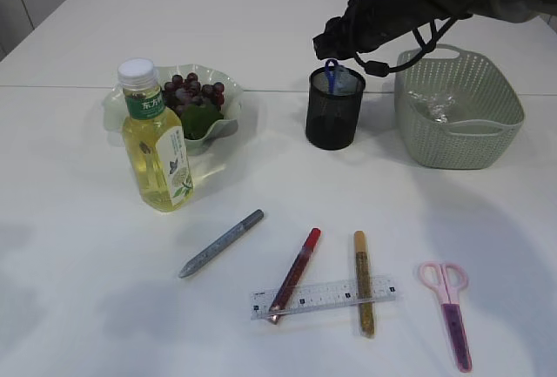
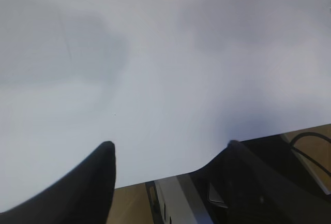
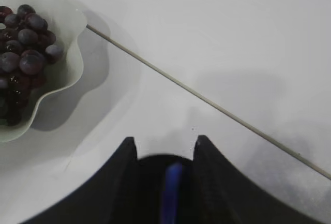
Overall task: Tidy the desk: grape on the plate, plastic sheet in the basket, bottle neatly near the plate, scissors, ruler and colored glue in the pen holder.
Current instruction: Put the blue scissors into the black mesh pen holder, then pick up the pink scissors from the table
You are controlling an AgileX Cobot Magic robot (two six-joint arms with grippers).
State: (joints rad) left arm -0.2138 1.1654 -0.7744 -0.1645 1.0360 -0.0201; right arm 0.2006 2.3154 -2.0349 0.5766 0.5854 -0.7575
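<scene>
My right gripper (image 1: 335, 46) hovers over the black mesh pen holder (image 1: 333, 120). In the right wrist view its jaws (image 3: 165, 142) are open around a blue glue stick (image 3: 172, 193) that stands in the holder (image 3: 152, 162); the stick also shows in the exterior view (image 1: 332, 75). Grapes (image 1: 193, 94) lie on the wavy plate (image 1: 228, 120). The bottle (image 1: 157, 146) stands upright in front of the plate. The plastic sheet (image 1: 432, 105) lies in the basket (image 1: 457, 138). The ruler (image 1: 324, 297), pink scissors (image 1: 451, 307) and red (image 1: 296, 272), gold (image 1: 363, 281) and grey (image 1: 222, 243) glue sticks lie near the table's front. My left gripper (image 2: 170, 144) is open over bare table.
The red and gold glue sticks lie across the ruler. The basket stands just right of the pen holder. A table seam (image 3: 207, 100) runs behind the holder. The plate (image 3: 70, 22) with grapes (image 3: 26, 38) is at the left of the right wrist view.
</scene>
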